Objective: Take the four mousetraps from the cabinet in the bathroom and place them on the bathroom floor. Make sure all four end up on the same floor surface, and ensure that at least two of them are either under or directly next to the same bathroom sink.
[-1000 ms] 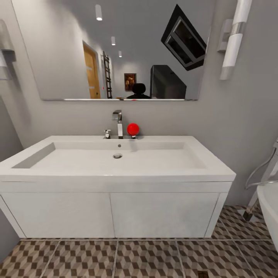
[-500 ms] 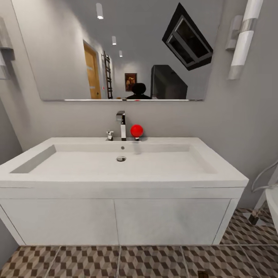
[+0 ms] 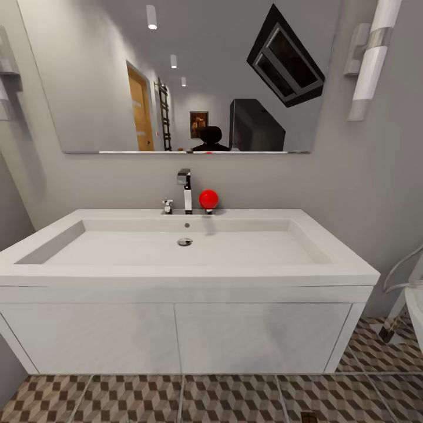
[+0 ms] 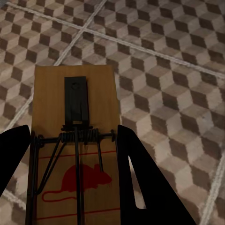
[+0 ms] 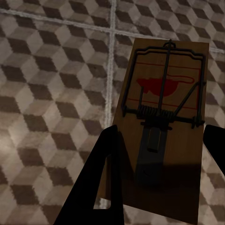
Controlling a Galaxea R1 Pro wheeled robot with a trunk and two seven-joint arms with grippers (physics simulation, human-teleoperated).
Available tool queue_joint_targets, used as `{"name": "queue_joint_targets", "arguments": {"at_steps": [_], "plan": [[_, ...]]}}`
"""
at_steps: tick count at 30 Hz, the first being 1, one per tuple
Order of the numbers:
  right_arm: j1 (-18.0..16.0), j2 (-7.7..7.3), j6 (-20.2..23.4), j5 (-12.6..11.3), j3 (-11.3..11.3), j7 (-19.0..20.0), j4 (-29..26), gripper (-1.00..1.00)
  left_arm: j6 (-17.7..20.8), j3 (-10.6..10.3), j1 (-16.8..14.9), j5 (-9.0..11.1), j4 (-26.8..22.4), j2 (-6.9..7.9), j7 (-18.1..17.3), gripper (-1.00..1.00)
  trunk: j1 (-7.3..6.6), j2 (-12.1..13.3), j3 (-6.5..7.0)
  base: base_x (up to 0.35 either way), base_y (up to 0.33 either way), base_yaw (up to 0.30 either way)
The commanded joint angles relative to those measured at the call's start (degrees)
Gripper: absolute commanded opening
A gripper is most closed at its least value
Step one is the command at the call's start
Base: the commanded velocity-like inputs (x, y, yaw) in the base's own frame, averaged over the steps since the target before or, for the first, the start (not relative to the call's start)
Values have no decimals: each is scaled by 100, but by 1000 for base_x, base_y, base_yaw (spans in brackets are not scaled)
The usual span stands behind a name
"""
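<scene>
Each hand is gripping one mousetrap: left hand clamping its mousetrap, right hand likewise, hovering over the bathroom floor, facing the bathroom sink for placement beside it.

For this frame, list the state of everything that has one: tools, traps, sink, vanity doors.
Left tool: shut on a mousetrap, held above the tiled floor.
Right tool: shut on a second mousetrap, also over tiles.
Bathroom sink: basin empty, tap not running.
Vanity doors: closed.
</scene>
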Motion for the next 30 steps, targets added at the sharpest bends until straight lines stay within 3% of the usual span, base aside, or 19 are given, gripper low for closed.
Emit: {"name": "queue_joint_targets", "arguments": {"at_steps": [1,11,30], "plan": [[-8,3,-37,-58,50,5,21,-100,-9,-45,-2,21,-4,0,47,-100,-1,-3,-6,0,0,0],[-8,3,-37,-58,50,5,21,-100,-15,-48,0,20,-12,-11,45,-100,-1,-3,-6,0,0,0],[-8,3,-37,-66,50,5,21,-100,-16,-64,0,0,-13,-21,44,-100,416,-765,-347,0,0,0]]}}
